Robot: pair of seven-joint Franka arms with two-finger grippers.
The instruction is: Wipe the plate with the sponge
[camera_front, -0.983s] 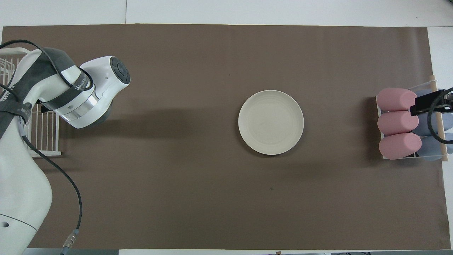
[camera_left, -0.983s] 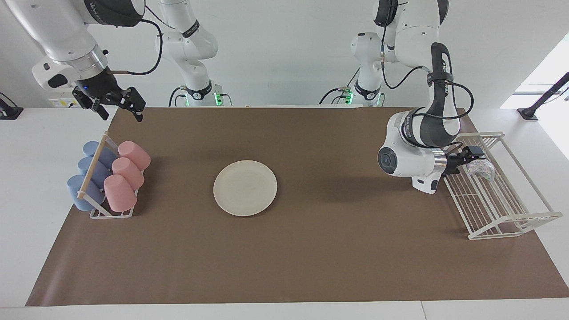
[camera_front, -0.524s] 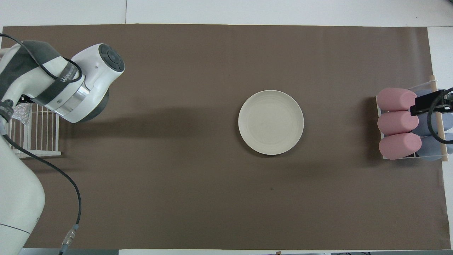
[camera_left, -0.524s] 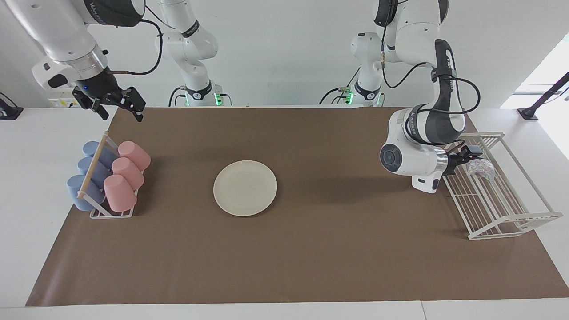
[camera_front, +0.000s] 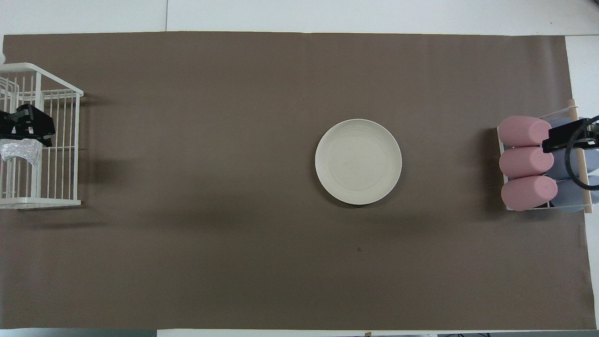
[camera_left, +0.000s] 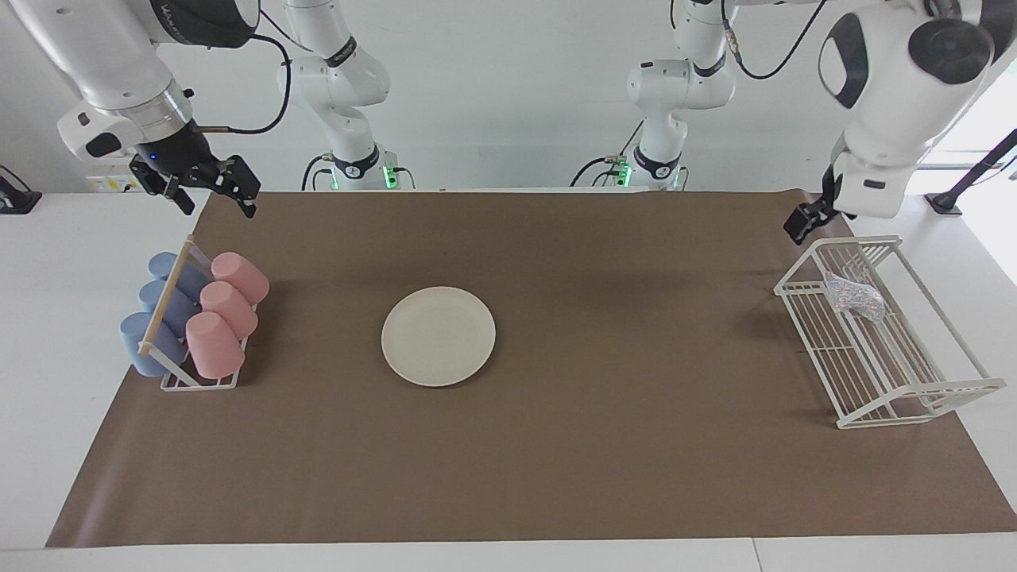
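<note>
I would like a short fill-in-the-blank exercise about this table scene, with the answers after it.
1. The sponge lies in the white wire ____.
2. The plate rests on the ____ mat.
3. Beside the pink cups lie ____ cups.
4. The left gripper holds ____.

Answers: rack; brown; blue; nothing

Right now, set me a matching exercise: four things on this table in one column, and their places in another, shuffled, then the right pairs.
Things:
1. plate
2. sponge
3. pink cups
4. left gripper

Places:
A. in the white wire rack
B. alone on the brown mat, mid-table
C. raised above the middle of the wire rack
D. lying in the cup holder at the right arm's end, beside the blue cups

Pairs: 1-B, 2-A, 3-D, 4-C
</note>
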